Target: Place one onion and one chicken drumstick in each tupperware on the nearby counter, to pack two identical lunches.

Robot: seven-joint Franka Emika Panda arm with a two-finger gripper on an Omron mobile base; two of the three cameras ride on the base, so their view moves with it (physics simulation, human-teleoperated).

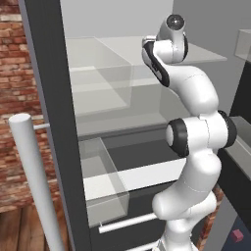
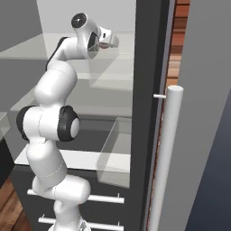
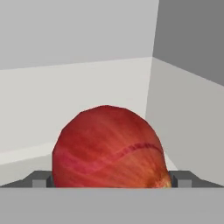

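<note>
- Fridge (image 1: pixel 49 98): dark frame, open, pale interior with clear shelves; seen from both base views. Brick wall to its left in the left base view.
- Door handle (image 1: pixel 34 181): tall light grey bar, upright, just in front of the fridge frame; a second, similar bar stands at right in the right base view (image 2: pixel 164 158).
- Arm (image 1: pixel 196 162): white with dark joints, rises in front of the fridge and reaches in at the level of the upper shelves. The wrist points into the cavity in the right base view (image 2: pixel 101 38).
- Clear bin (image 1: pixel 100 181): boxy, see-through, on a lower shelf at the left side of the fridge; below it, dark drawer fronts with white bar handles. A second clear box shape sits on an upper shelf (image 1: pixel 98 86).
- Onion (image 3: pixel 109 146): bright red, smooth, with a darker curved streak across its face. It sits on a pale shelf floor near an inside corner of the fridge, close up in the hand view and centred low.
- Gripper (image 3: pixel 111 179): jaws spread wide. One dark fingertip (image 3: pixel 41 179) shows just left of the onion, the other just right of it, so the onion lies between them.
- Whether either fingertip touches the onion's skin cannot be told; the tips stand at its flanks, no squeeze visible.
</note>
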